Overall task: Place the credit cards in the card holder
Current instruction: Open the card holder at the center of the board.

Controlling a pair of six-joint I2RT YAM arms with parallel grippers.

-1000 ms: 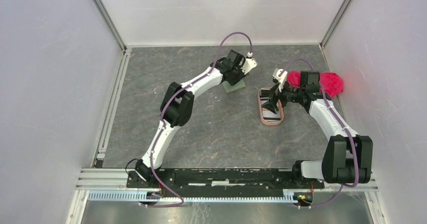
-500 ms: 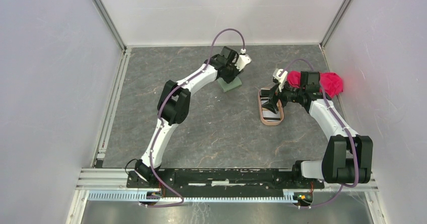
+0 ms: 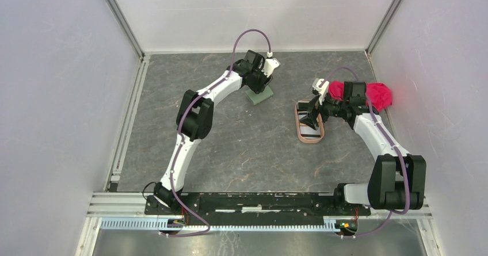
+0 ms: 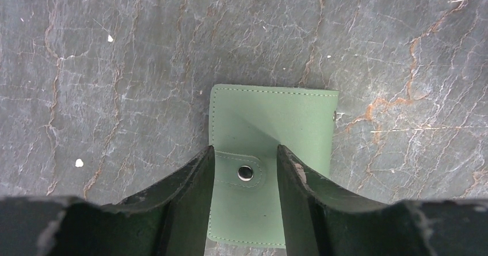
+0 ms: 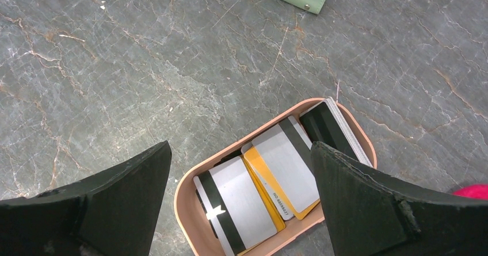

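On the table [image 3: 241, 146], toward the far middle: card holder [image 3: 260, 95], lying flat. To its right and a little nearer, well apart: tray [image 3: 309, 138]. In the tray: credit cards [image 5: 262, 175], overlapping, a few leaning at one end. Behind the tray, to the right: cloth [image 3: 378, 95]. Above the card holder: left gripper [image 4: 244, 152]. Above the tray: right gripper [image 5: 240, 146].

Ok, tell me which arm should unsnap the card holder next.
Left. The left pincer is down at the closed card holder, jaws open either side of the snap tab. The right pincer hangs wide open over the tray of credit cards, apart from the holder, so likely better for picking cards.
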